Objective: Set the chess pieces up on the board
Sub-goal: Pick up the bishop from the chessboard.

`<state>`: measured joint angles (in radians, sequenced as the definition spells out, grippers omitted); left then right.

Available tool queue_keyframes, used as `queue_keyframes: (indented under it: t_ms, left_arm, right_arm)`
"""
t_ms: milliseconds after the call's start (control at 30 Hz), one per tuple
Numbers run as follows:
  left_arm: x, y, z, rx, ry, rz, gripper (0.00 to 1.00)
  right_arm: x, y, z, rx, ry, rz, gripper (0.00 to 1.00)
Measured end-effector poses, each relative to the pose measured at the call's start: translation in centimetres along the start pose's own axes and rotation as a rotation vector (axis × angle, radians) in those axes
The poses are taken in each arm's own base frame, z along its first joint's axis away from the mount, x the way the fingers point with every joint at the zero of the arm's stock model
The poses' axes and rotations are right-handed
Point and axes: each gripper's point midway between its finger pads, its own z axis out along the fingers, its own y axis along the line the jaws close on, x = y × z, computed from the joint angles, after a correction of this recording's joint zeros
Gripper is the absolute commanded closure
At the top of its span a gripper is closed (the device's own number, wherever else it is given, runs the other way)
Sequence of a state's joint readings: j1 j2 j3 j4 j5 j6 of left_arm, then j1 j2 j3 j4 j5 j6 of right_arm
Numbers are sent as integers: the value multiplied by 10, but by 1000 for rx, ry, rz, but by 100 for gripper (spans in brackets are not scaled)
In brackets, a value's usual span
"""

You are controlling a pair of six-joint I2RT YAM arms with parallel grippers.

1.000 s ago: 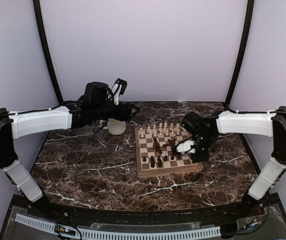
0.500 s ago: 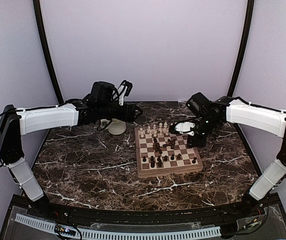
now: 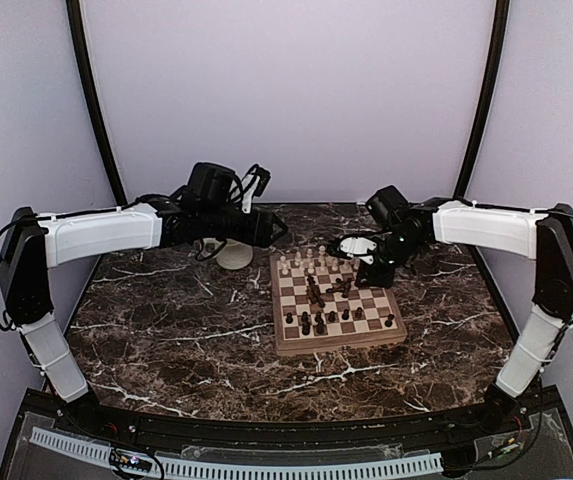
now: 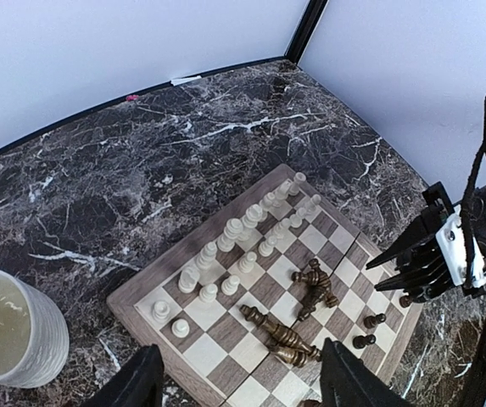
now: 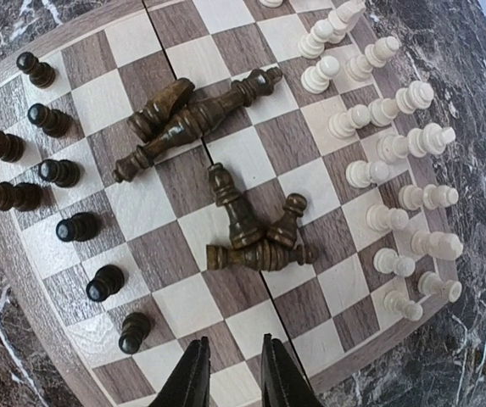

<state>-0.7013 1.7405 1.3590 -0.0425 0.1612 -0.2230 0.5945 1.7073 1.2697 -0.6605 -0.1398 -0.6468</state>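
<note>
Your left hand (image 4: 241,377) hangs above the far left corner of the board (image 3: 336,347), its fingers spread wide with nothing between them. Your right hand (image 5: 230,373) hovers over the board's right side, its fingers a narrow gap apart and empty. The cream pieces (image 5: 363,174) stand in two rows along the far edge. Some dark pieces (image 5: 243,242) lie toppled mid-board; others stand near the front edge. A mug (image 4: 9,331) sits on the table (image 3: 166,330) just beside that far left corner.

The left arm (image 3: 96,235) and right arm (image 3: 486,228) have white shell links and black joints. Black cables (image 3: 251,180) loop behind the left gripper (image 4: 241,386). The right gripper (image 5: 234,373) is black and ridged, with a white plate (image 4: 459,250) behind.
</note>
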Motion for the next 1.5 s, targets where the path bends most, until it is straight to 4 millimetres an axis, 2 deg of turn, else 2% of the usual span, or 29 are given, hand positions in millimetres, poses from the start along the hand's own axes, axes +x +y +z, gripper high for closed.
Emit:
queue_keyframes:
  t_ms: [133,300,533,933,1133,1500]
  left_arm:
    - [7,0,-1,4,17,-27,35]
    - [24,2,-13,-3,42,-75,35]
    - [26,1,-25,-7,31,-113,36]
    - [27,2,-25,-7,23,-148,36]
    - [33,4,-15,-2,33,-159,36]
    - [57,2,14,51,87,-223,35]
  right_arm:
    - [-13,-5,12,-24,-23,-14,81]
    - [-24,-10,30,-42,-34,-34,82]
    - [-21,-6,51,-78,-8,-40,82]
    - [-19,-1,63,-100,0,-57,79]
    - [-17,1,70,-111,8,-58,80]
    - [-22,5,70,-131,-31,-47,90]
